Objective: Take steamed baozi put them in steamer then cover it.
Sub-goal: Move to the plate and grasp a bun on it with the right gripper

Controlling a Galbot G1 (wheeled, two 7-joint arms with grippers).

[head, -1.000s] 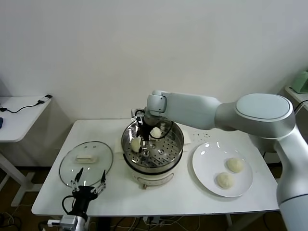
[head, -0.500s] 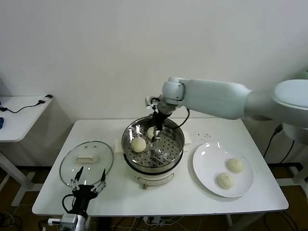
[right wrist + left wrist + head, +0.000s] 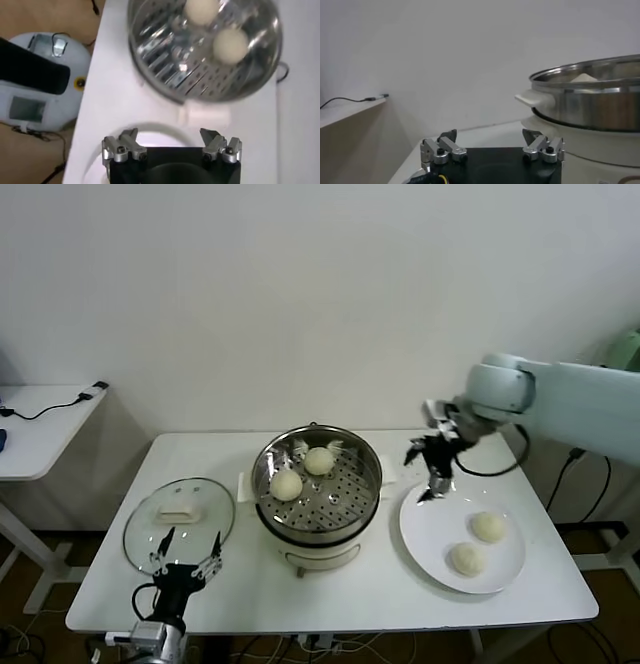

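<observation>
In the head view you have the steamer [image 3: 317, 494] at frame centre, uncovered, with two baozi [image 3: 287, 485] side by side on its perforated tray, toward the back left of the pot. Two more baozi [image 3: 488, 527] lie on the plate [image 3: 425, 529] at lower right, one nearer the front edge than the other, slightly apart. The cover [image 3: 180, 520] lies flat on the table [image 3: 400, 596] at lower left, just beside the steamer, handle up.

Your right gripper [image 3: 431, 474] hangs in the air right of centre, between steamer and plate, above the plate's back rim. Its fingers are spread apart and hold nothing; the right wrist view shows the same, with both buns in the steamer [image 3: 202, 47] beyond the fingertips.

Your left gripper [image 3: 186, 562] sits at the bottom left, at the table's front edge just in front of the cover, fingers [image 3: 442, 150] spread wide and empty.
</observation>
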